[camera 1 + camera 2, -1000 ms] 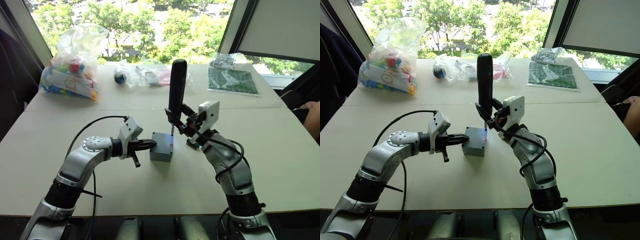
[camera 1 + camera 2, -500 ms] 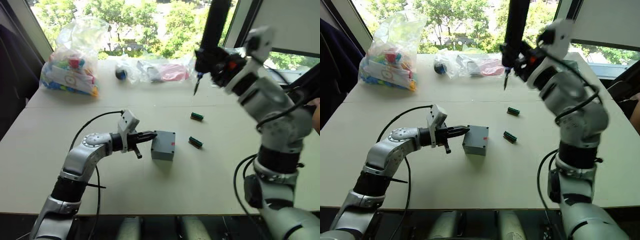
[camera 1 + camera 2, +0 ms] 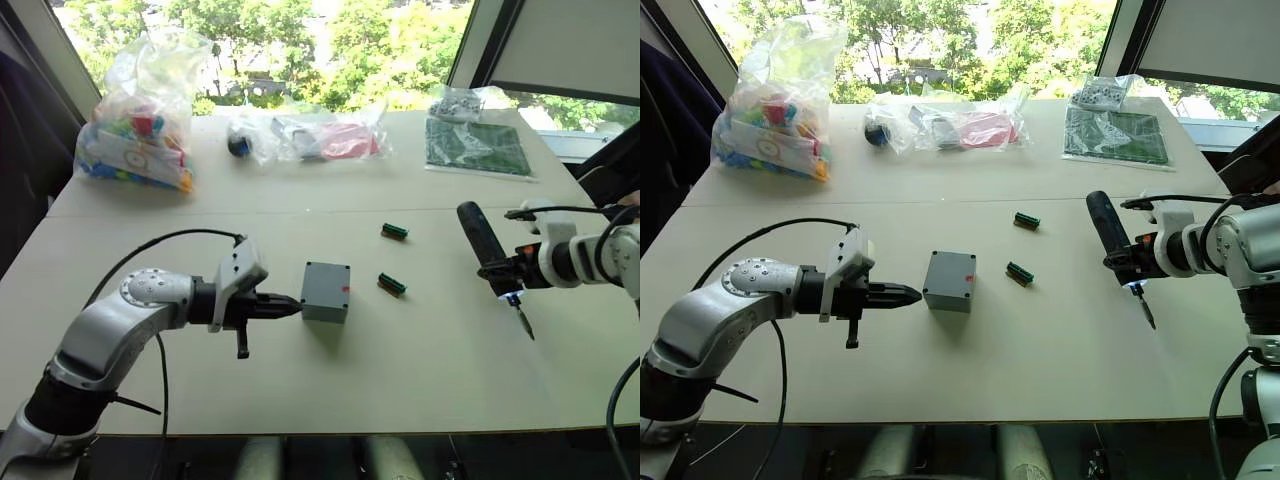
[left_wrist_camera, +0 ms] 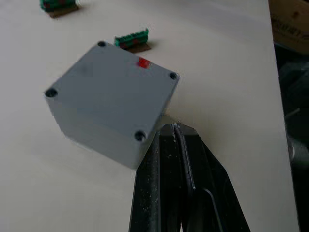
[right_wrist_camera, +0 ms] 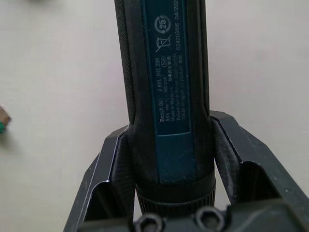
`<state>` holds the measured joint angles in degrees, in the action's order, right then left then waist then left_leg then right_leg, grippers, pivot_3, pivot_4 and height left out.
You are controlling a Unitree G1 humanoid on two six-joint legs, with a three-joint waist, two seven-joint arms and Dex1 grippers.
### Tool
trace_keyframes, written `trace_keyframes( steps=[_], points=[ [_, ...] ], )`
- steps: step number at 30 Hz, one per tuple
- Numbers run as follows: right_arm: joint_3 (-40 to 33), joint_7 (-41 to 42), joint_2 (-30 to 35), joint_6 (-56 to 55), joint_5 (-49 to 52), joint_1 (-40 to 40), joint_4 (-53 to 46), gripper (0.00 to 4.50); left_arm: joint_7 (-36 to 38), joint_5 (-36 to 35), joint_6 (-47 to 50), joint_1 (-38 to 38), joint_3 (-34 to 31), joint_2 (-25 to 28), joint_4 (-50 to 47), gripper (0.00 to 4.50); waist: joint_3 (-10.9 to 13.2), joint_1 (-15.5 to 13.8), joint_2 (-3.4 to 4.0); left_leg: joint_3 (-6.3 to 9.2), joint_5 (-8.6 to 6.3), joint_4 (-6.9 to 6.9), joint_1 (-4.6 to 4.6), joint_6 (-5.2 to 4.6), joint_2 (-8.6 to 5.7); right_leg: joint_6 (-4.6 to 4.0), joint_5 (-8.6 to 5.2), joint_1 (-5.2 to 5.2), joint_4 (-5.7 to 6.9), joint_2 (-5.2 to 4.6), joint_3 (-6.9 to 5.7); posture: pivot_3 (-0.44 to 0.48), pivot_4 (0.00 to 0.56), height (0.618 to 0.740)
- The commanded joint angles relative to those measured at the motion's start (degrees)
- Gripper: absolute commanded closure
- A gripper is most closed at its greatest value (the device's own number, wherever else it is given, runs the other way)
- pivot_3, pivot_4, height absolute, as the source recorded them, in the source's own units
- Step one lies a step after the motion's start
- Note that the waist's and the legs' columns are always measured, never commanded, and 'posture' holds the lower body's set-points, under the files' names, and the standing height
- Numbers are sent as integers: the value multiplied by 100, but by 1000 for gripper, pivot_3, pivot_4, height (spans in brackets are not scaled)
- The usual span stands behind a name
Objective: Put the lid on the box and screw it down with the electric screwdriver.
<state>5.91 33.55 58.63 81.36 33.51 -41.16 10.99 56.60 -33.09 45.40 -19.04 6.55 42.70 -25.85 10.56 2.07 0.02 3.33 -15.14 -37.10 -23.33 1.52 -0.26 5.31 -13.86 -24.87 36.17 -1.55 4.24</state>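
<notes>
Beige table (image 3: 200, 390): box (image 3: 326, 292), two green blocks (image 3: 392, 285), bags (image 3: 140, 125), green board (image 3: 472, 147)

This looks like a lab or office workroom: a wide pale beige tabletop (image 3: 300, 390) stands against large windows with dark frames (image 3: 475, 40) overlooking green trees. Along its far edge lie a clear plastic bag of colourful small parts (image 3: 140, 125) and a green printed sheet (image 3: 475, 148).

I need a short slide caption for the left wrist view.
Shut left gripper beside a corner of the lidded grey box, two green blocks beyond.
</notes>
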Motion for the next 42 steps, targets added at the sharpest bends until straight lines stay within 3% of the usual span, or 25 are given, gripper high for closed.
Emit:
trace_keyframes(
  steps=[1, 12, 14, 17, 19, 20, 25, 32, 37, 42],
  points=[
    [-159, 128, -200, 153, -130, -500, 498, 2650, -281, -90, -125, -48, -151, -270, -106, 4500, 6, 49, -7, -1, 1, -8, 0, 1, 0, -11, 4, 2, 0, 1, 1, 0, 150, 740],
    [-180, 127, -440, 622, -408, -493, 650, 2650, -590, -480, 123, 72, -402, -441, -296, 4500, 6, 40, -10, 2, 11, -13, 9, 2, -1, 14, 25, 21, -5, 5, 5, 0, 150, 740],
    [-214, -9, -535, 458, -545, -380, 590, 1643, -728, -609, 178, 25, -580, -547, -153, 4500, 6, 40, -10, 4, 11, -13, 9, 2, -1, 14, 25, 21, -4, 5, 5, 0, 150, 740],
    [-294, -133, -558, 116, -743, -293, 469, 902, -900, -848, 282, 4, -958, -659, 90, 4500, 1, 44, -19, 4, 11, -18, 20, 2, -1, 13, 25, 32, -3, 6, 4, 0, 150, 740],
    [-409, 49, -468, -643, -830, -190, 236, 108, -861, -990, 343, 199, -1230, -579, 202, 4500, 2, 48, -19, 2, 11, -23, 25, 2, -1, 13, 25, 40, -3, 6, 5, 0, 150, 740],
    [-618, 98, -496, -630, -729, -242, 225, 26, -861, -1086, 393, 330, -1424, -535, 280, 4500, 2, 56, -18, 1, 11, -23, 25, 2, -1, 13, 25, 40, -3, 6, 5, 0, 150, 740],
    [-1230, 1013, -252, -1560, -345, 313, -583, 26, -754, -1207, 502, 1033, -2028, -24, 323, 4500, 4, 48, -17, 4, 11, -5, 27, 2, 3, 15, 25, 31, -1, 9, 3, 0, 150, 740],
    [-2460, 2663, -272, -3477, 261, 2207, -2230, 26, -605, -1660, 811, 2122, -2848, 511, -89, 4500, 6, 10, -25, 8, 10, -11, 26, 2, 5, 16, 23, 42, -6, -2, -2, 0, 150, 740],
    [-2369, 3854, 200, -3371, 585, 4545, -3514, 26, -601, -2147, 1203, 3478, -3228, 579, -1093, 4500, -8, 6, -53, 3, 9, -6, 37, 2, 12, 7, 6, 50, -6, -6, 3, 0, 150, 740],
    [-1776, 3865, 286, -3707, 216, 4905, -3604, 26, -797, -2281, 1124, 3957, -3007, 437, -1505, 4500, 0, 48, -59, -29, 4, -6, 98, -1, 18, 2, -12, 88, -2, -8, 24, 0, 150, 740]
  ],
)
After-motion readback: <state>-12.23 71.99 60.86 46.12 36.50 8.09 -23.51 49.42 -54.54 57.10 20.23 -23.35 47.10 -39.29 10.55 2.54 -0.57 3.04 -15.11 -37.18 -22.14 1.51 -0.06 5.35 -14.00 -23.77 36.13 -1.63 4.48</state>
